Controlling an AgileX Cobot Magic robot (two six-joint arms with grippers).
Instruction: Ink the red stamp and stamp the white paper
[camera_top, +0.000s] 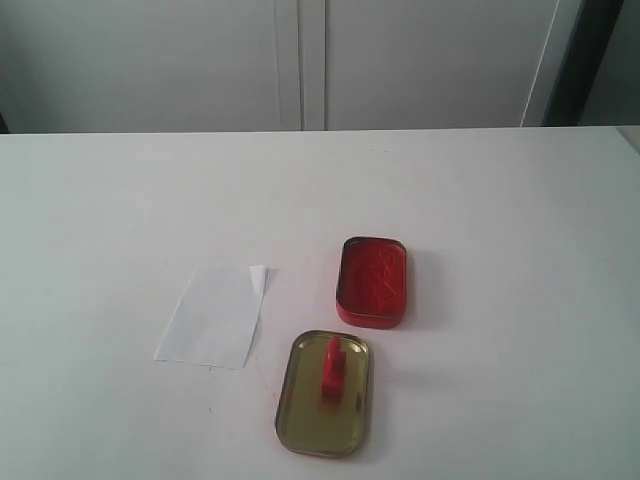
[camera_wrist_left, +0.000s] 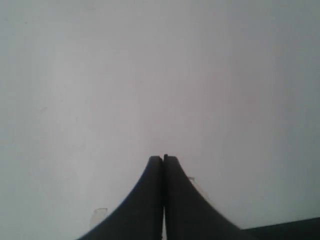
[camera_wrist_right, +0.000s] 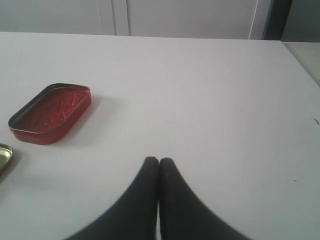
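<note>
Red plastic makes up the stamp (camera_top: 332, 370), a small blocky piece with a narrower part on top. It sits inside the lid (camera_top: 324, 405), in the half farther from the camera. The lid is a shallow gold metal tray, a rounded rectangle with a thin raised rim and a dull shine. Just beyond the lid and a little to its right sits the tin (camera_top: 373, 282), the same rounded shape, red-walled with a dark metal rim and a red, uneven pad inside. Left of the lid, close but apart, the paper (camera_top: 213, 315) lies flat: thin, white and rectangular, slanted, with the far corner on the lid's side folded over. The tabletop (camera_top: 500, 250) is smooth, matte and white.

The left claw (camera_wrist_left: 164, 158) is black and smooth, its two curved fingers pressed together with only a hairline seam, gripping nothing, above bare tabletop. The right claw (camera_wrist_right: 159, 160) is likewise closed tight and empty. In the right wrist view the tin (camera_wrist_right: 50, 114) lies well apart from that claw, and a sliver of the lid's rim (camera_wrist_right: 4, 155) shows at the picture's edge. Neither wrist view catches the stamp, and the exterior view shows neither claw, so how far the stamp lies from either one cannot be told.
</note>
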